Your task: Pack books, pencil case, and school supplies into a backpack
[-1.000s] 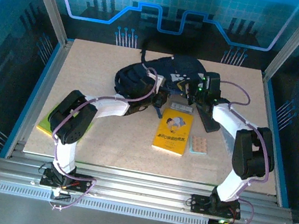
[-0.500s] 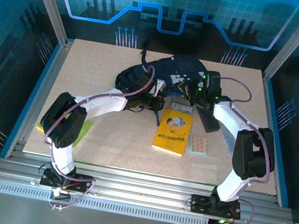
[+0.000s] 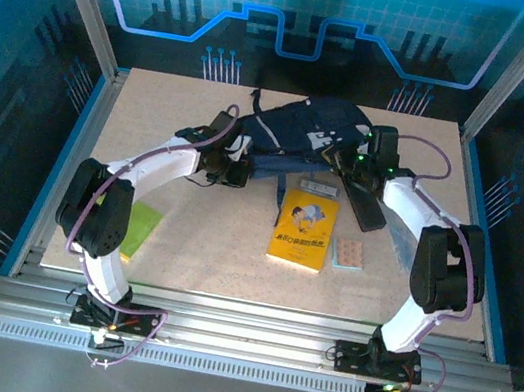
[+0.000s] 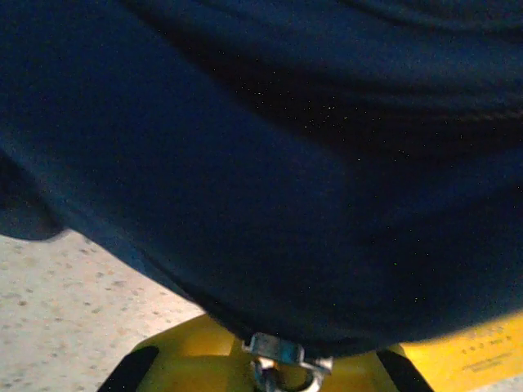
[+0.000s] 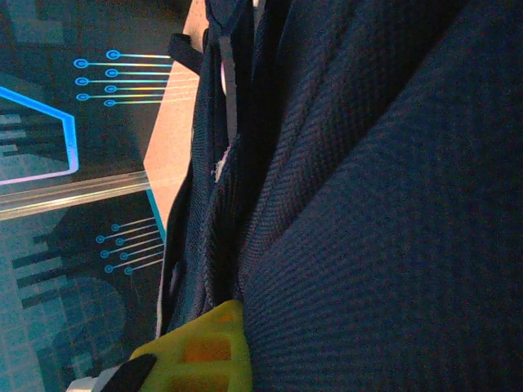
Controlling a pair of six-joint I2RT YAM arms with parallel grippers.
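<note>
Toward nine o'clock went my left gripper [image 3: 235, 163], and the backpack [image 3: 306, 128] lay flatter at twelve o'clock on the table [image 3: 152, 126], right gripper [image 3: 352, 166] at its three o'clock side. Both pairs of fingers held its fabric.

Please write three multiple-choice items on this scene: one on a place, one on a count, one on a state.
1. The yellow book lies: A) on the table, nearer the arm bases than the backpack; B) inside the backpack; C) upon another book.
2. Books in view: A) one; B) two; C) four.
3. The dotted pad is: A) packed; B) unpacked, beside the yellow book; C) held in a pincer.
Answers: 1 A, it lies bare on the table; 2 B, yellow book and green book; 3 B, it lies flat on the table.
</note>
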